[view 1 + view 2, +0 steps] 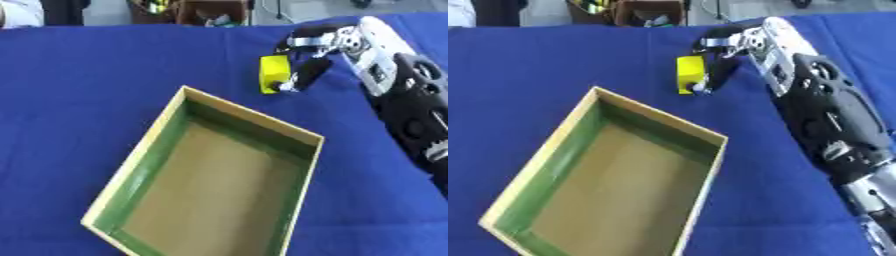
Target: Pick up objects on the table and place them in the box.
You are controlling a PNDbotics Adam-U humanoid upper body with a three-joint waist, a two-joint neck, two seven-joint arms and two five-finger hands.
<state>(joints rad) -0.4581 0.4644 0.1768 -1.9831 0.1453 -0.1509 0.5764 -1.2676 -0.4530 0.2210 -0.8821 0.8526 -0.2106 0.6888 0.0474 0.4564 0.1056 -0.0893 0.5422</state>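
Note:
A small yellow block [274, 73] stands on the blue cloth just beyond the far corner of the box [254, 118]. My right hand [308, 64] reaches in from the right, its thumb against the block's right side and its fingers arched above it. The box is an open cardboard tray with green inner walls and a bare brown floor, lying askew in the middle of the table. Nothing lies inside it. My left hand shows in neither view.
The blue tablecloth [79, 100] spreads all round the box. My right forearm [824, 115] crosses the right side of the table. Brown boxes with clutter [636, 12] stand beyond the table's far edge.

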